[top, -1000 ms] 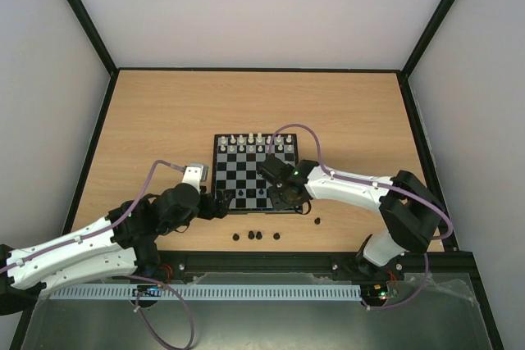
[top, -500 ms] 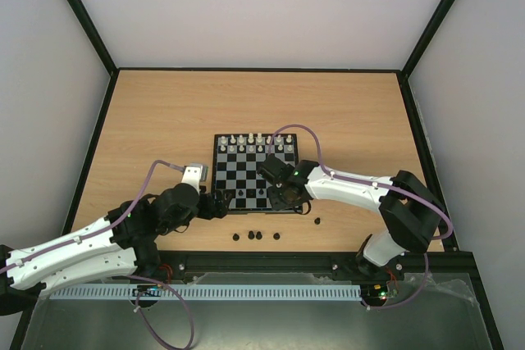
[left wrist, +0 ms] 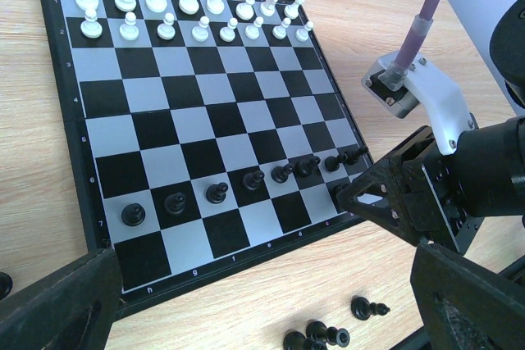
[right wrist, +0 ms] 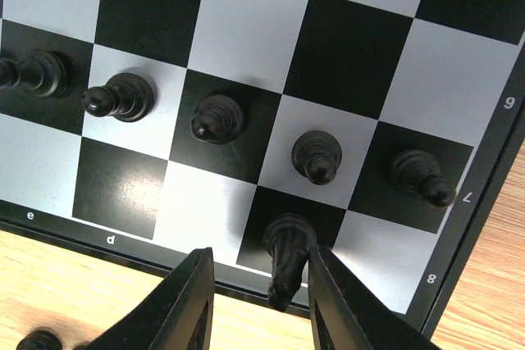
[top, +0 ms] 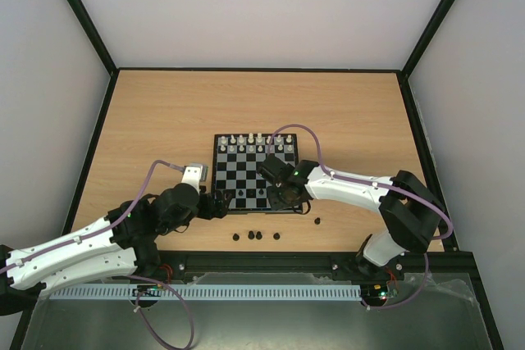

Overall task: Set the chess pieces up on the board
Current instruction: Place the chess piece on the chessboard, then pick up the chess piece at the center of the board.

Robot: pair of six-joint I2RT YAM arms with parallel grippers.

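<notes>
While left jaws gape wide | right jaws straddle black piece (right wrist: pixel 289 261) on board (right wrist: pixel 254 30), seemingly released

Middle rows of the board (left wrist: pixel 205 120) are lying bare, leaving room to come down. White pieces (left wrist: pixel 193 14) are crowding the two far rows and black pawns (left wrist: pixel 238 184) are lining the second near row. The right claw (top: pixel 283 196) is blocking the near right corner, fingers apart around a black piece (right wrist: pixel 289 256). The left claw (top: pixel 221 203), spread wide, is crowding the near left corner. Loose black pieces (top: pixel 256 236) are dotting the surface (top: pixel 164 112) along the near edge.
</notes>
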